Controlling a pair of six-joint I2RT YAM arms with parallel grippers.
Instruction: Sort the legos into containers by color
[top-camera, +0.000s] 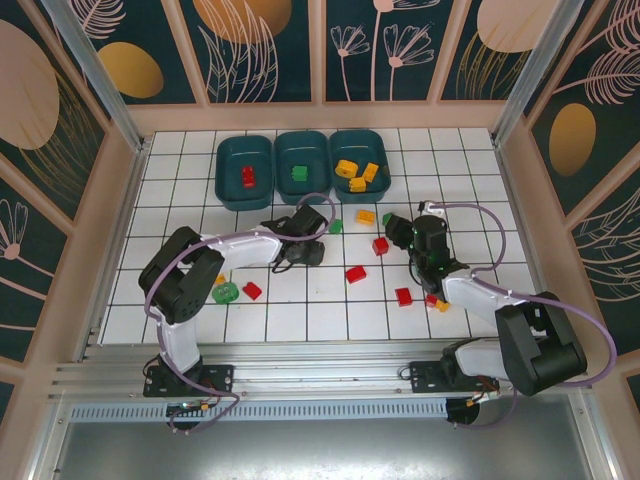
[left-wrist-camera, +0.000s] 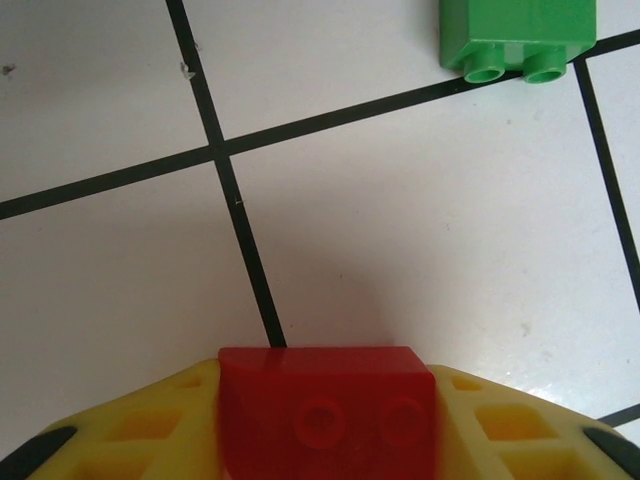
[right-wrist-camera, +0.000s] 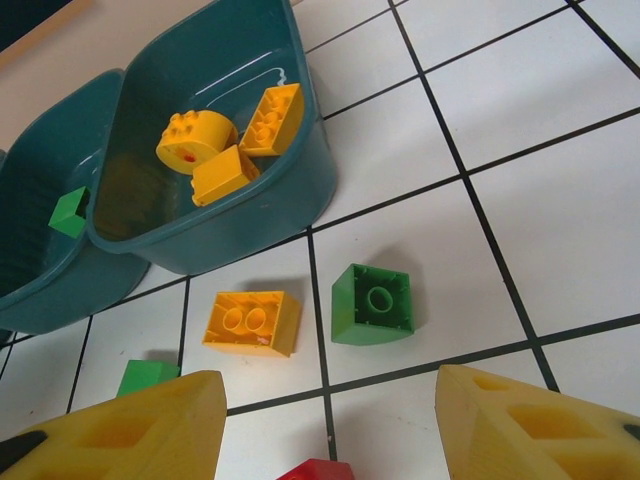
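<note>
In the left wrist view my left gripper (left-wrist-camera: 325, 405) is shut on a red lego (left-wrist-camera: 325, 410), which fills the gap between the yellow fingers just above the white tiles. A green lego (left-wrist-camera: 518, 35) lies ahead of it. In the top view the left gripper (top-camera: 298, 255) sits mid-table. My right gripper (right-wrist-camera: 330, 440) (top-camera: 400, 235) stands open, apart from a red lego (right-wrist-camera: 318, 470) low between its fingers. Beyond it lie a green lego (right-wrist-camera: 372, 303) and a yellow lego (right-wrist-camera: 252, 323). Three teal containers stand at the back: left (top-camera: 240, 155) with red, middle (top-camera: 305, 150) with green, right (top-camera: 350, 148) with yellow.
Loose legos lie across the middle tiles: red ones (top-camera: 356, 273) (top-camera: 403, 296) (top-camera: 252, 290), a round green one (top-camera: 225, 292), and a yellow one (top-camera: 441, 305) by the right forearm. Raised wooden walls border the table on three sides.
</note>
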